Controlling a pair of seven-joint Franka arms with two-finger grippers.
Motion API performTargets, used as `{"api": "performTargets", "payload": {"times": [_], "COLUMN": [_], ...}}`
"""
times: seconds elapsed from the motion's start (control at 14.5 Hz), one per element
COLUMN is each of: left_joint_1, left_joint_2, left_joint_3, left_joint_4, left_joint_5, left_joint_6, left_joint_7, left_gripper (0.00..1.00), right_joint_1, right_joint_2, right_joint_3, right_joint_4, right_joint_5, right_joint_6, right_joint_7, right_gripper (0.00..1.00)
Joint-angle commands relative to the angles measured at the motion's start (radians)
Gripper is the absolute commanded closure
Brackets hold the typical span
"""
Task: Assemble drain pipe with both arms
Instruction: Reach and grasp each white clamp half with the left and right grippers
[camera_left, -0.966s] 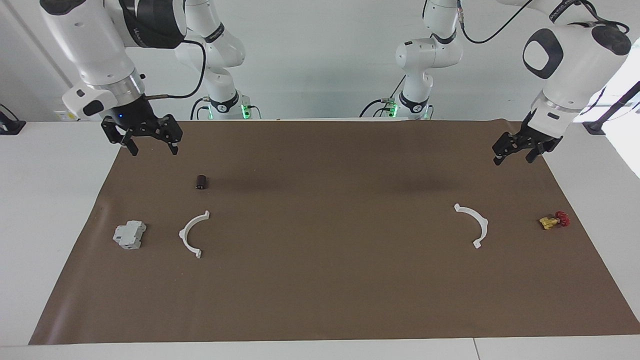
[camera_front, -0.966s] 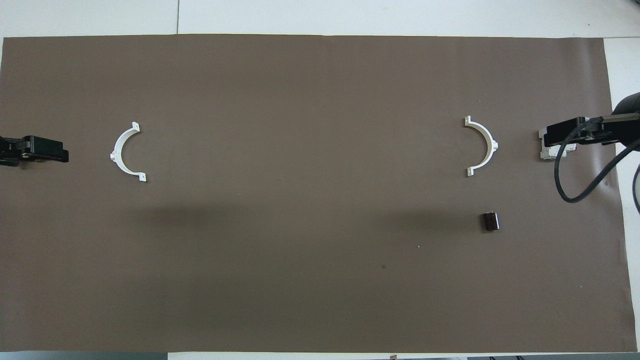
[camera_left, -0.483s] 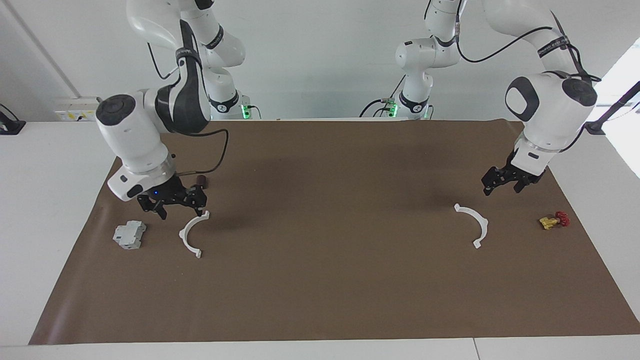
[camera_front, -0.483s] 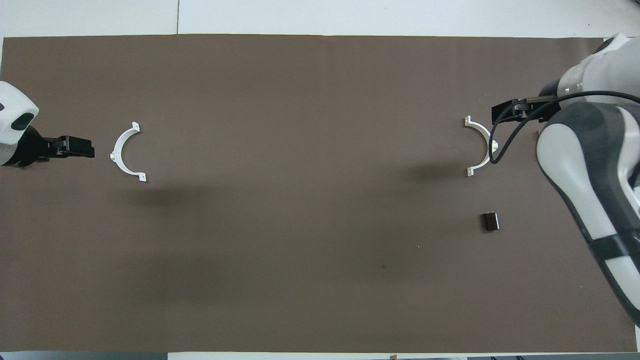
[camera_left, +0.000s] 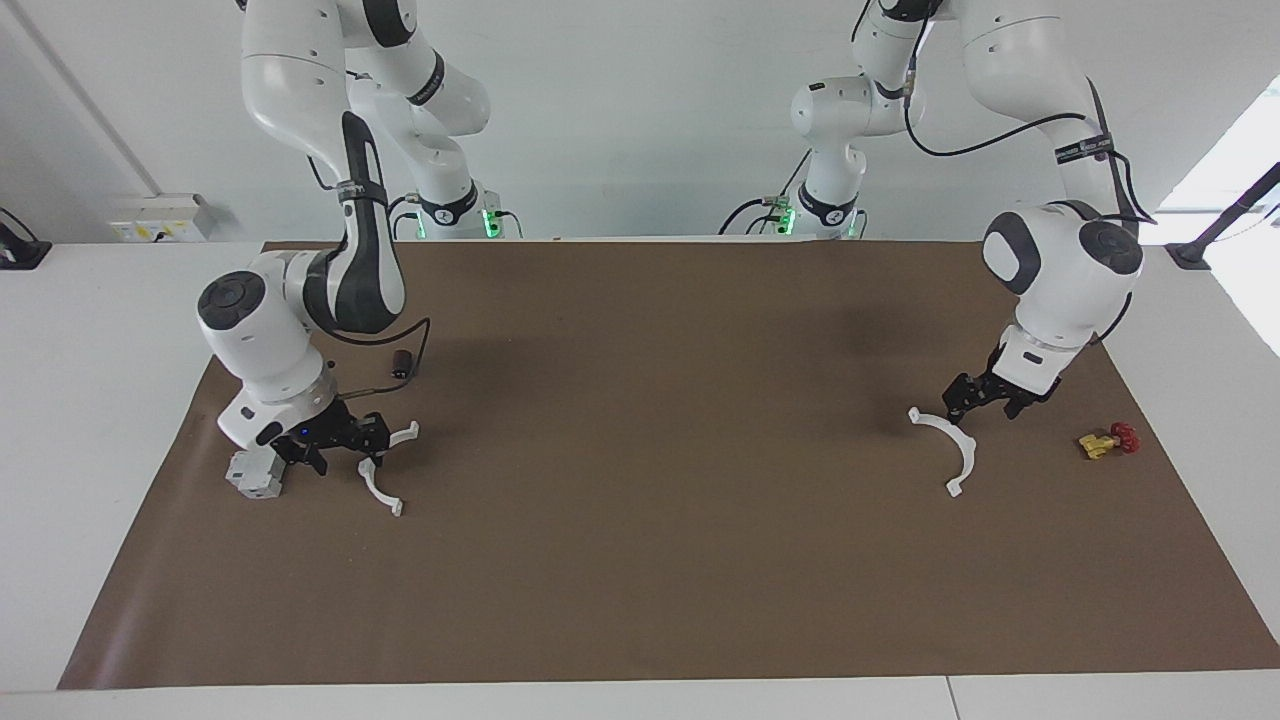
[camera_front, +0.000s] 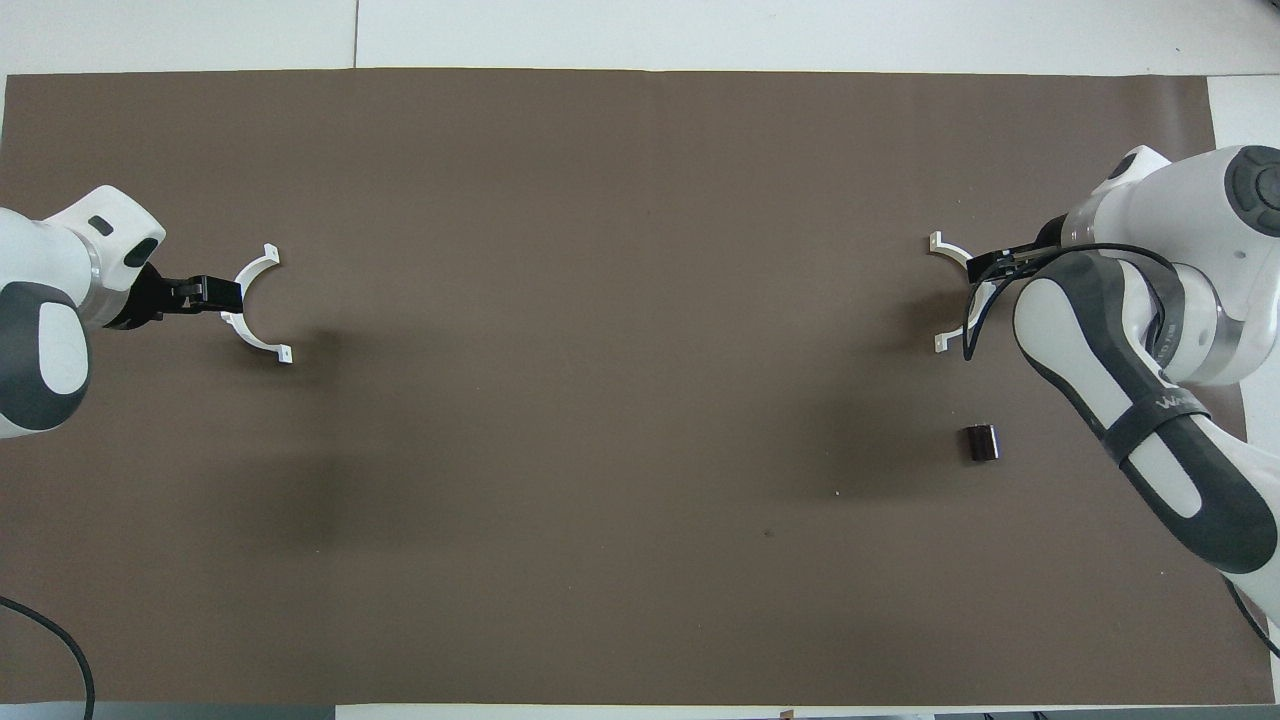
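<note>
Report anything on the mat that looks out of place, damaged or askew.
Nothing looks damaged or spilled. The two white half-rings lie flat and far apart, one at each arm's end of the mat, not yet joined. The grey block, dark cylinder and small yellow-and-red valve look like extras for this job.

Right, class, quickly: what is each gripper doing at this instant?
Left gripper: open, coming down above its half-ring arc, no grip yet.
Right gripper: open, coming down above the other half-ring arc.
</note>
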Motion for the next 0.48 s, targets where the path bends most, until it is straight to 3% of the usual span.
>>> {"api": "performTargets", "payload": {"times": [0.0, 0.14, 0.41], "left_joint_1": [0.009, 0.002, -0.005], "left_joint_2": [0.018, 0.048, 0.074], "left_joint_3": [0.0, 0.0, 0.0], "left_joint_4": [-0.038, -0.036, -0.033], "left_joint_5": [-0.004, -0.004, -0.004], "left_joint_6": [0.071, 0.098, 0.15], "left_joint_7": [-0.008, -0.011, -0.054], "left_gripper": [0.0, 0.0, 0.04], "right_joint_1": [0.005, 0.008, 0.0], "right_joint_2": [0.021, 0.029, 0.035], "right_joint_3": [0.009, 0.009, 0.009], "right_joint_4": [-0.002, -0.004, -0.007], "right_joint_5": [0.021, 0.021, 0.021], "right_joint_6": [0.053, 0.059, 0.064], "right_joint_7": [0.018, 0.021, 0.013], "right_gripper": [0.4, 0.49, 0.49]}}
